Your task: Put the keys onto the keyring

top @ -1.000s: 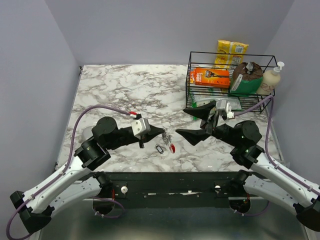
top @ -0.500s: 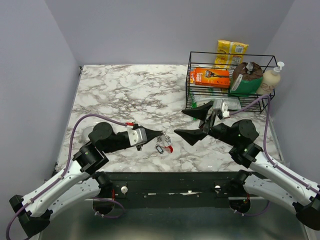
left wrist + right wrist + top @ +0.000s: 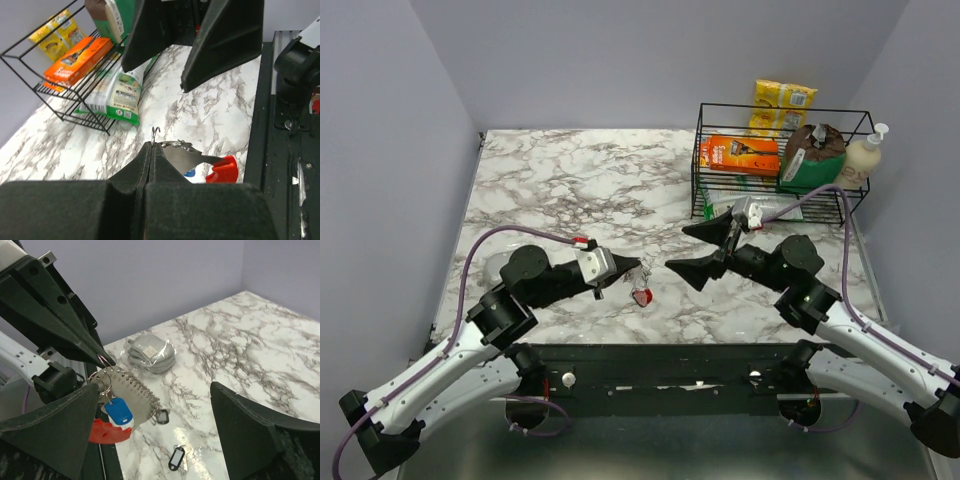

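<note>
One blue-tagged key hung together with the red keyring (image 3: 102, 432) near the middle of the desk's near edge. The left gripper (image 3: 152, 146) was pinched tight on their thin wire loop. The right gripper (image 3: 676, 248) gaped wide just beside it, holding nothing. Two dark-tagged keys lay loose on the desk.

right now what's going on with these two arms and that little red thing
The left end effector is shut on a thin wire ring. One blue-tagged key hangs from it together with the red keyring. The right end effector is open, holds nothing and faces them. Two dark-tagged keys lie loose on the marble table.
</note>
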Robot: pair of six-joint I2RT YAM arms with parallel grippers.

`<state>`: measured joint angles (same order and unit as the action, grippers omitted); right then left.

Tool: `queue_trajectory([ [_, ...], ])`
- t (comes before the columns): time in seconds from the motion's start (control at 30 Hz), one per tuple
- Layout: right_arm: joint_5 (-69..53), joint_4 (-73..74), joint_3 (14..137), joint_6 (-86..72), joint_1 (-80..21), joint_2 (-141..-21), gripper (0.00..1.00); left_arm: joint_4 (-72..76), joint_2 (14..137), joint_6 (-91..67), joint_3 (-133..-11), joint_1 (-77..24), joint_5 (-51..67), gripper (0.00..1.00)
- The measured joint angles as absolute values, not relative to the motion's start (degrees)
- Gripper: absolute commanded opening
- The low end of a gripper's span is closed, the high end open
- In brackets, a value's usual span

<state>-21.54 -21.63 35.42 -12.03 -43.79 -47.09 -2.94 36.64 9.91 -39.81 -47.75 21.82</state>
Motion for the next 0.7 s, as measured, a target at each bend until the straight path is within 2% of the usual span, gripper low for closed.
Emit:
queue_trajectory([
  [0.33,-17.37,-12.60,32.91,-14.55,-43.77,-50.46,0.99,-10.98,35.22,8.01,-39.38,-47.75,20.05,0.00],
  [0.7,-18.06,-7.55,32.91,-14.90,-43.75,-57.89,0.99,-13.41,21.43,7.99,-36.34,-47.75,22.15,0.00],
])
